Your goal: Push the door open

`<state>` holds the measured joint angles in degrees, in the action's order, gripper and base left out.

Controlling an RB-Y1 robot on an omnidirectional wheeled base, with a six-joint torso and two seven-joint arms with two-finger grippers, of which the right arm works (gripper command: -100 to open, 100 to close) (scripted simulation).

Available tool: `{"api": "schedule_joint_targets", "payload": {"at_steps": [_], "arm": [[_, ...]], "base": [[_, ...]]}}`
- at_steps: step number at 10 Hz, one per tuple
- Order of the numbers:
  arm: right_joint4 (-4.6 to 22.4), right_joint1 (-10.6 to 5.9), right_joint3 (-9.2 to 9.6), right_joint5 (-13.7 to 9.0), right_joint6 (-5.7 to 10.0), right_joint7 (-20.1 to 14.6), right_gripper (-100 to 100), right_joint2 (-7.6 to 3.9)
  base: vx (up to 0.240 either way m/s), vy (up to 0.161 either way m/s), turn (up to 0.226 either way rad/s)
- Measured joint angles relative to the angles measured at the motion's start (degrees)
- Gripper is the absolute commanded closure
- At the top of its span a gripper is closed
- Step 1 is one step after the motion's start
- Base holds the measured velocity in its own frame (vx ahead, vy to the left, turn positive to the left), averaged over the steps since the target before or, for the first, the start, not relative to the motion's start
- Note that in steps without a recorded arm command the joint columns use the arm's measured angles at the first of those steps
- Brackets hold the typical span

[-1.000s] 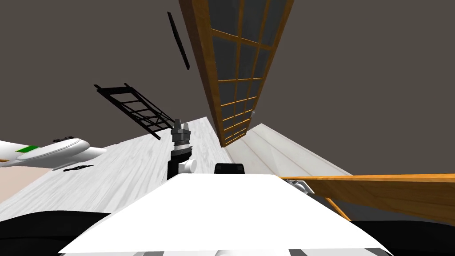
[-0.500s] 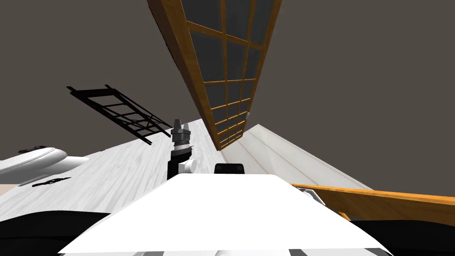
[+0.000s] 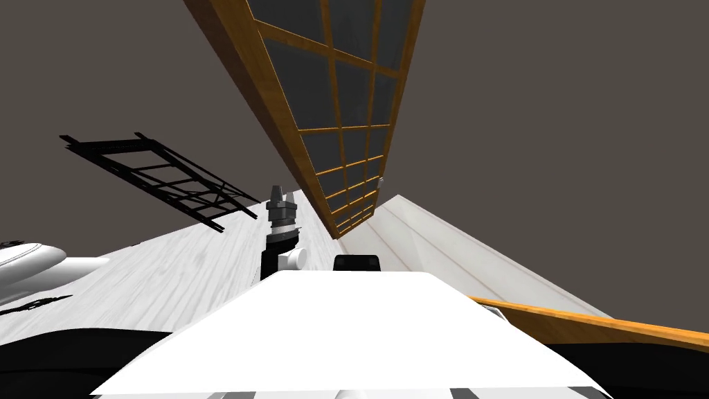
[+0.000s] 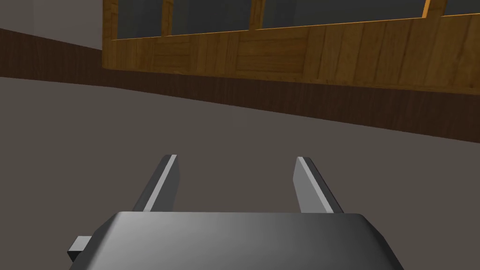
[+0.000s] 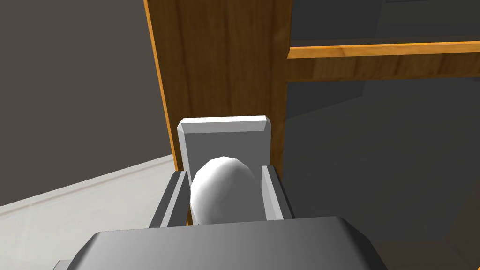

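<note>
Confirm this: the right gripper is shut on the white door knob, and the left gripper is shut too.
Wrong on the left gripper: it is open, holding nothing, as the left wrist view shows. The right gripper is shut on the white door knob.

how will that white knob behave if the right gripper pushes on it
The knob looks smooth and rounded, so it may slip in the right gripper unless squeezed firmly. It sits on a plate fixed to the wooden door, so it should feel rigid. The tall glazed door probably swings heavily, not flexing.
</note>
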<state>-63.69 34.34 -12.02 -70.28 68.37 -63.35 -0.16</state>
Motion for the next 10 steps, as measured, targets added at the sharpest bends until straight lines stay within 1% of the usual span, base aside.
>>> {"api": "schedule_joint_targets", "payload": {"at_steps": [1, 3, 4, 5, 6, 8, 9, 10], "arm": [[0.48, -0.30, -0.19, -0.56, 0.02, 0.06, 100, -0.44], [-0.42, 0.92, -0.27, -1.36, -0.20, 0.09, 100, -0.66], [-0.67, 1.21, -0.61, -1.98, -0.25, 0.19, 100, -0.91], [-0.38, 0.93, -1.22, -2.70, -0.06, 0.44, 100, -1.22], [0.48, 0.58, -1.73, -3.25, 0.45, 0.23, 100, -1.45], [0.74, 0.91, -2.62, -4.49, 1.02, 0.03, 100, -1.23], [1.04, 0.84, -3.19, -5.25, 1.26, 0.05, 100, -0.86], [1.08, 0.85, -3.68, -5.89, 1.60, 0.24, 100, -0.24]], "base": [[0.079, -0.136, -0.028], [0.090, -0.180, -0.030], [0.105, -0.197, -0.057], [0.091, -0.210, -0.041], [0.104, -0.214, -0.037], [0.115, -0.193, -0.055], [0.106, -0.177, -0.050], [0.088, -0.159, -0.040]]}}
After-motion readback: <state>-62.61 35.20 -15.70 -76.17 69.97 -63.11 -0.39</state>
